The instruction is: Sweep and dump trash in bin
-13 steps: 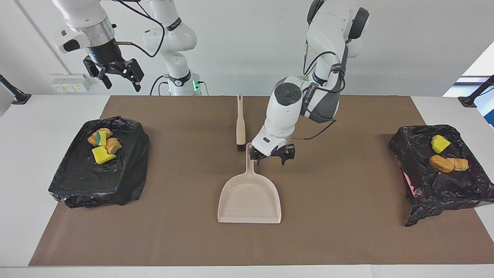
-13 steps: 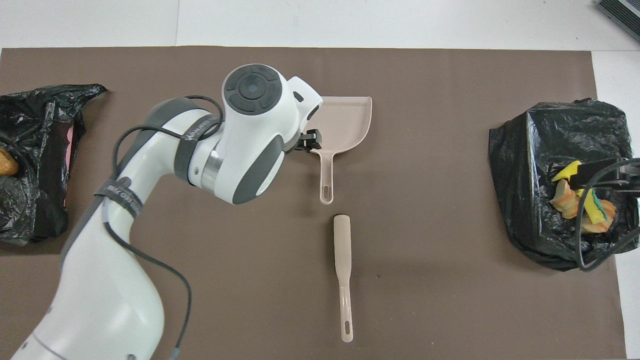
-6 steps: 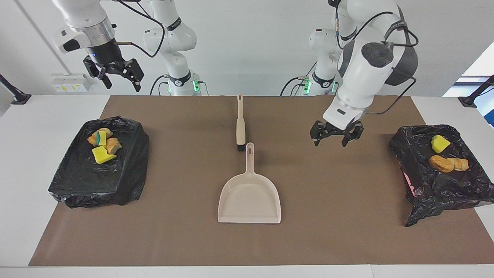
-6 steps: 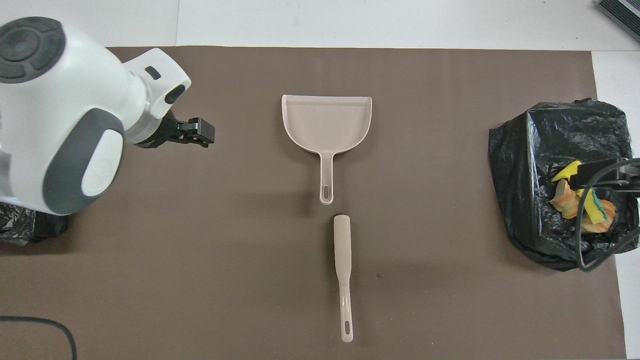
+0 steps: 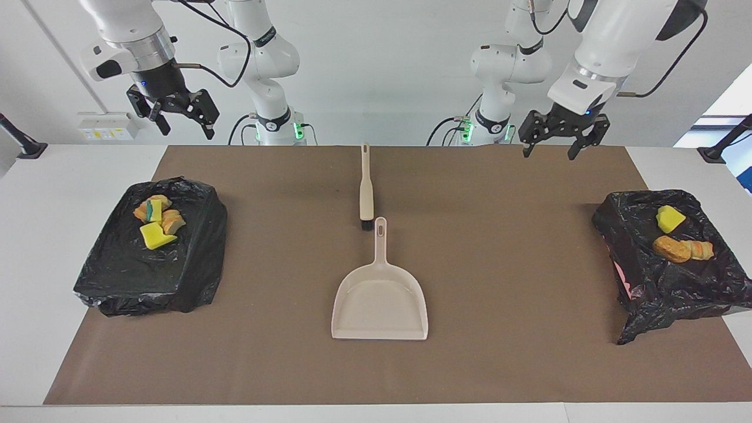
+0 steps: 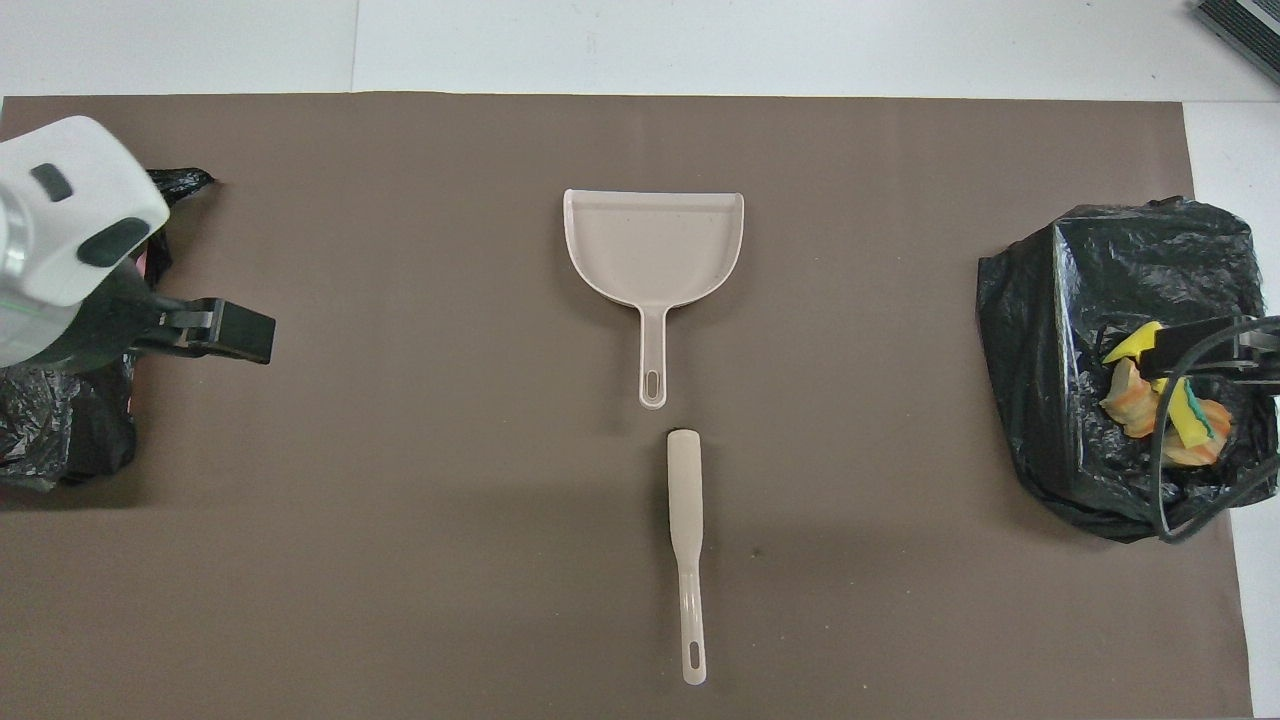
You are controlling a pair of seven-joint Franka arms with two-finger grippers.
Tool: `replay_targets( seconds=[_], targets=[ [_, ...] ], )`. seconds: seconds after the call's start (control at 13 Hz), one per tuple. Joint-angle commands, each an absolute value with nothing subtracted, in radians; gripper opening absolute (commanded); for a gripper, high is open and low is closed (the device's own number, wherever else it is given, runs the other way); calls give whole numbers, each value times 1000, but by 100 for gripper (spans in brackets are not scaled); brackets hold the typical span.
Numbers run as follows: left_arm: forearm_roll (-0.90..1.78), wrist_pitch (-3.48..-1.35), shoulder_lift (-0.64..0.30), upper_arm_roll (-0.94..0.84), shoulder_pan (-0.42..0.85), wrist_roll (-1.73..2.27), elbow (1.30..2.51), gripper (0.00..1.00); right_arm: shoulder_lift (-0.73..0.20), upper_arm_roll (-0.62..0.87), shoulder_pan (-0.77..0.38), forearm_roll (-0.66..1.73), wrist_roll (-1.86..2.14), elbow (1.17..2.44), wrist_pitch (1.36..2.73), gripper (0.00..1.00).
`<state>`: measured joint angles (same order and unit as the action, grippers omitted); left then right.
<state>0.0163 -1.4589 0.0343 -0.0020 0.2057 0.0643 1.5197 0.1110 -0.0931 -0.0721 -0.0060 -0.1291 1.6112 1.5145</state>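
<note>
All the trash sits in two black-bagged bins, one pile [image 5: 156, 220] at the right arm's end, another [image 5: 675, 235] at the left arm's. The left gripper [image 5: 563, 143], open and empty, has lifted away from the dustpan [image 5: 380, 299] lying beside the brush [image 5: 366, 188]. The right gripper [image 5: 175, 114] waits open; the job looks finished.

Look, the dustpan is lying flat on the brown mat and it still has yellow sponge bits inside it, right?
Not quite. The dustpan does lie flat on the brown mat, but it has nothing in it. The facing view shows the yellow sponge bits in the black bag-lined bins at the two ends of the table, together with the bread-like chunks.
</note>
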Motion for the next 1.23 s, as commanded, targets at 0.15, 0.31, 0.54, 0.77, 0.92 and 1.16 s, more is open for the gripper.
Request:
replay_targets(
  seconds=[0.15,0.31,0.54,0.77,0.92,1.16],
  targets=[
    [34,-1333,-2,-11,114,-49,1401,100,118,-89,-61,18,-114,1605,1491,100],
    [41,-1341,11,-11,110,-48,1405,100,118,-89,-61,18,-115,1605,1491,100],
    [41,-1341,28,-14,110,-48,1420,100,118,-89,-60,18,-114,1605,1491,100],
    [37,-1341,69,-8,109,-45,1480,100,118,-89,-61,18,-114,1605,1491,100],
    [34,-1345,80,-6,106,-44,1497,100,118,-89,-61,18,-114,1605,1491,100],
    [29,-1351,78,-5,104,-48,1496,100,118,-89,-61,18,-114,1605,1491,100]
  ],
)
